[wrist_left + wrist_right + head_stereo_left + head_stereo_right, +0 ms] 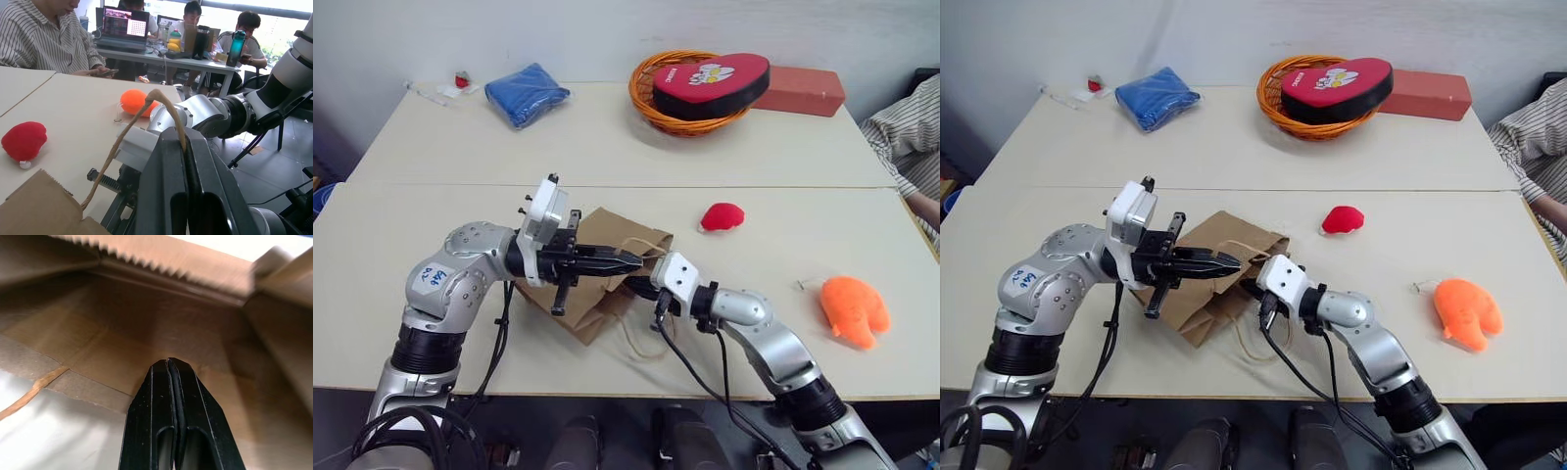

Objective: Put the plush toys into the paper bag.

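Note:
The brown paper bag (590,311) lies on its side on the near table, its mouth facing right. My left gripper (185,142) is shut on one twine handle (146,105) and holds it up above the mouth. My right gripper (168,364) is shut with nothing in it, and its fingertips are inside the bag's mouth against the brown paper. The red plush toy (722,216) sits on the table just beyond and to the right of the bag. Near the right edge of the table lies the orange plush toy (853,306).
On the far table stand an orange wicker basket (651,103) holding a red heart cushion (710,83), a red box (803,90) and a blue folded cloth (526,93). A person in a striped sleeve (906,137) sits at the right edge.

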### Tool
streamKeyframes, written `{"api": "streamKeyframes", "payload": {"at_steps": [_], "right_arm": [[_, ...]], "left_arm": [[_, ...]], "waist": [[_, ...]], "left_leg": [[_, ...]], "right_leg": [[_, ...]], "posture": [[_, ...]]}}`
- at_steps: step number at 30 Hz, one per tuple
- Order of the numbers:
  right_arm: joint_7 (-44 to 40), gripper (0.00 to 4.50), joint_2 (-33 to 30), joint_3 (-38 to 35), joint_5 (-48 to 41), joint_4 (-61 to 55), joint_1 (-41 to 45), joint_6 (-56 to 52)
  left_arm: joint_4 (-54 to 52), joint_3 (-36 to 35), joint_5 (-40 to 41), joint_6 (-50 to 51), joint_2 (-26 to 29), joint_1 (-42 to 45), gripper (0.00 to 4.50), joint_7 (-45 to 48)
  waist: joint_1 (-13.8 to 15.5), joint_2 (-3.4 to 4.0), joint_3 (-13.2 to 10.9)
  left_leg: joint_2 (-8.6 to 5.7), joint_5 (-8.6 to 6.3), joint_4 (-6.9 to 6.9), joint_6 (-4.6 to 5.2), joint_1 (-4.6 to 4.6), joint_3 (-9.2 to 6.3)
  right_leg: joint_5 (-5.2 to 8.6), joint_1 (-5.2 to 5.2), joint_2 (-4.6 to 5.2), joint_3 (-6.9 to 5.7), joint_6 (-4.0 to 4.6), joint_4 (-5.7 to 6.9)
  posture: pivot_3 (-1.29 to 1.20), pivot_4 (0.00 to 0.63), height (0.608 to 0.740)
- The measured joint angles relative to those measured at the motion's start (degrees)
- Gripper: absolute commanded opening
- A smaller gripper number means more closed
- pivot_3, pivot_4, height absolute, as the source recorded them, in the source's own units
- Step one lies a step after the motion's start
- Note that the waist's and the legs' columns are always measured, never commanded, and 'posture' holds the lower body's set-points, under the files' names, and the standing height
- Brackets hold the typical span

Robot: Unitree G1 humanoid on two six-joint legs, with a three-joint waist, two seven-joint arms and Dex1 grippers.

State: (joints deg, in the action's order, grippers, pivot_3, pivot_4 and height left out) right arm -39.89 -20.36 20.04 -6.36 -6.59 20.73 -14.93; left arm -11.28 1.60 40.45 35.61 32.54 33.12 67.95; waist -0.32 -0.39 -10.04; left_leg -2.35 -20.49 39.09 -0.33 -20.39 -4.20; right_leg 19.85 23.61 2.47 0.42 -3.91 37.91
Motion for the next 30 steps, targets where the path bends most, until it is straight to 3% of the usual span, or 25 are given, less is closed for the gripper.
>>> {"api": "streamKeyframes", "payload": {"at_steps": [7, 21, 27, 30], "right_arm": [[-1.3, 0.03, 1.2, 2.3, 3.2, 5.8, 2.6, 1.4], [-2.4, 0.03, 0.9, 2.0, 4.9, 6.6, 2.3, 3.6], [-2.8, 0.03, 2.9, -1.0, -0.1, 3.1, 0.4, 0.3], [-3.7, 0.62, 2.8, -2.5, -2.6, -0.5, 0.3, -1.3]], "left_arm": [[0.7, -2.7, 2.3, 1.2, -0.3, 2.2, 0.00, -2.0], [5.6, -10.0, 4.2, 0.4, 0.0, 4.2, 0.00, -6.0], [5.2, -9.5, 4.2, -0.2, -2.1, 1.3, 0.00, -7.7], [4.7, -8.7, 4.1, -0.5, -2.7, 1.0, 0.00, -8.3]], "waist": [[-0.1, 0.00, 0.0], [0.0, 0.00, 0.0], [0.0, 0.00, 0.0], [0.0, 0.00, 0.0]], "left_leg": [[0.00, 0.00, 0.00, -0.01, 0.00, 0.00], [0.00, 0.01, 0.02, -0.02, 0.01, 0.00], [0.00, 0.01, 0.01, -0.02, -0.01, -0.01], [0.00, 0.01, 0.01, -0.03, 0.00, -0.01]], "right_leg": [[0.00, 0.02, 0.00, 0.00, 0.00, 0.00], [0.00, -0.01, 0.00, -0.02, 0.00, 0.00], [0.00, 0.01, 0.01, -0.02, 0.00, 0.00], [0.00, 0.01, 0.00, -0.02, 0.00, 0.00]], "posture": [[0.00, 0.150, 0.740], [0.00, 0.150, 0.740], [0.00, 0.150, 0.740], [0.00, 0.150, 0.740]]}}
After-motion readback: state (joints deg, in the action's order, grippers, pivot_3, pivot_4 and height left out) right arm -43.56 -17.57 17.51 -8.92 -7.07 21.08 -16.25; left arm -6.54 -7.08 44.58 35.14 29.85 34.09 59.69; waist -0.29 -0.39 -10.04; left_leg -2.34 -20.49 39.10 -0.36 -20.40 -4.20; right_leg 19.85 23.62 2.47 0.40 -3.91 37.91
